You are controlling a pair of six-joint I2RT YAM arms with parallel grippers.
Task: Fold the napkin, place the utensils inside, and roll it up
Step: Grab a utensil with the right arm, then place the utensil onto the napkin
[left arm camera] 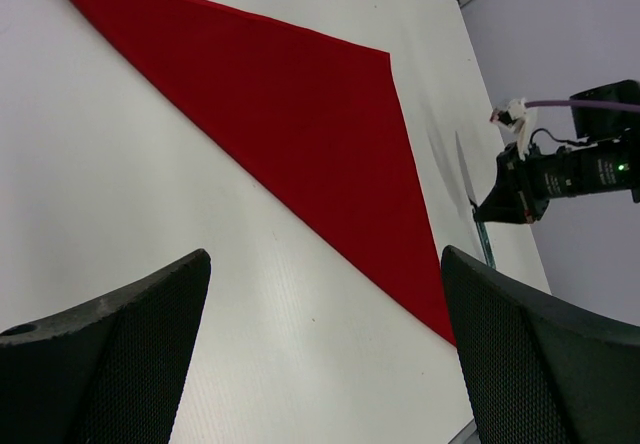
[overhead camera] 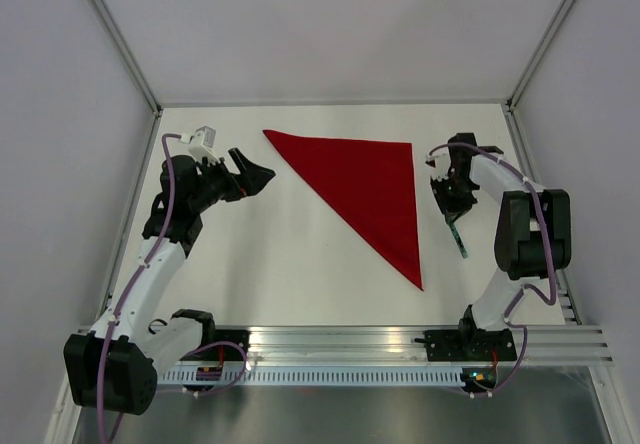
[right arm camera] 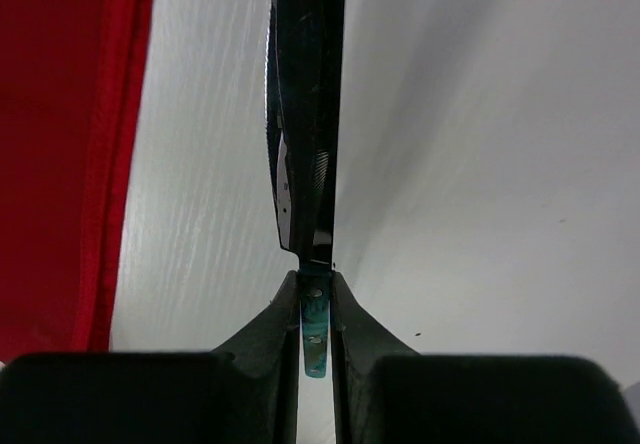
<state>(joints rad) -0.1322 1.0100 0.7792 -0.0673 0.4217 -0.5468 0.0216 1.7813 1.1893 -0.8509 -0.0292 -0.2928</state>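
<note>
White table, walled in by pale panels on three sides, with a slotted aluminium rail along the near edge where both arm bases bolt on.

The napkin is bright red and lies flat as a triangle at far centre. One corner is far-left, one far-right, and the tip points toward the near right. Its long edge runs diagonally and its right edge runs straight, front to back.

Left arm is white and black with a purple cable and reaches in from the left. Right arm has the same build and sits at the right side.

Left gripper is just left of the napkin's far-left corner, not touching it. Its fingers are spread wide with nothing between them.

Right gripper is just right of the napkin's straight edge, apart from the cloth. Its fingers are pressed together on the knife, clamped where blade meets handle. The silver blade sticks out ahead of the fingers and the teal handle sits back between them. Can't tell if the knife touches the table.

There's a small white tag on the left wrist; any print on it is too small to read. A green light glows on the right wrist unit.
</note>
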